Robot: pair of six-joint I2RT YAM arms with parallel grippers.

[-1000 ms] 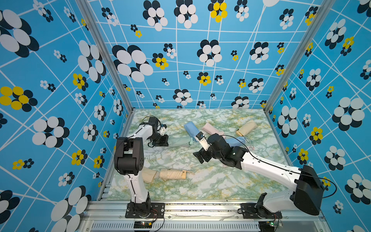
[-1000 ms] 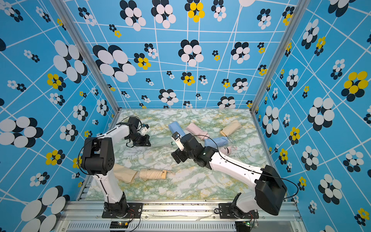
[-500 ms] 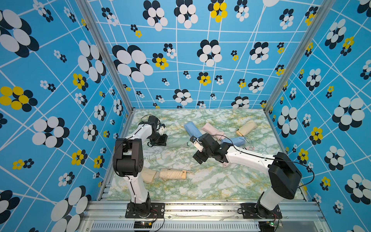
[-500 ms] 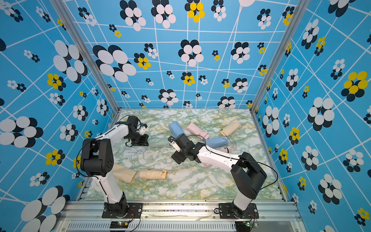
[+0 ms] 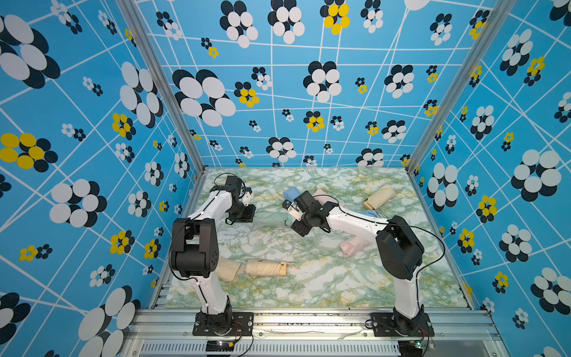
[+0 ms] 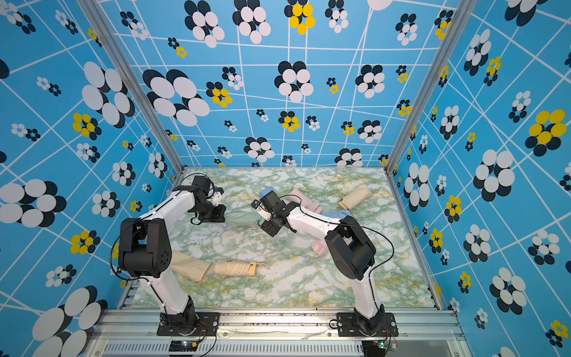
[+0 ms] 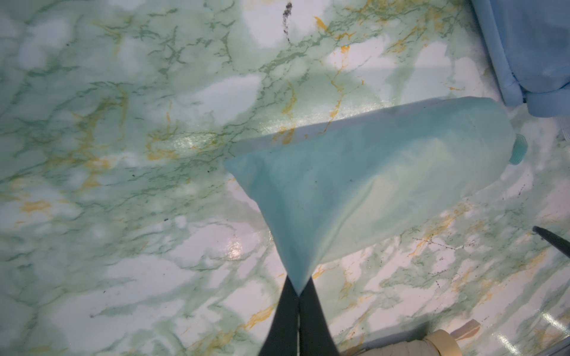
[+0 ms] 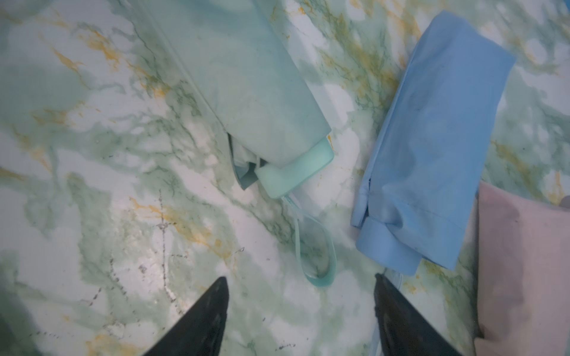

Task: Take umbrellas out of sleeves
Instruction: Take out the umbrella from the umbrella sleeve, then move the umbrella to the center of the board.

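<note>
Right tool (image 8: pixel 300 277) closer to mint umbrella (image 8: pixel 296 168), jaws apart, empty; left tool (image 7: pixel 297 289) tight on mint sleeve (image 7: pixel 370 185).

Marble table (image 5: pixel 309 287). Front left: flat beige sleeve (image 5: pixel 228 269) end to end with beige umbrella (image 5: pixel 265 267). Centre: mint sleeve (image 7: pixel 370 191), handle (image 8: pixel 296 172) poking out. Just behind: blue sleeve (image 8: pixel 431 138), with pink sleeve (image 5: pixel 321 194) beside it. Back right: full beige sleeve (image 5: pixel 379 197). Right: second blue sleeve (image 5: pixel 370 214), partly hidden, and second pink sleeve (image 5: pixel 352 247) nearer the front.

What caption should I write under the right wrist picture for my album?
Open right end effector hovers near the mint umbrella, its handle poking from the mint sleeve.
</note>
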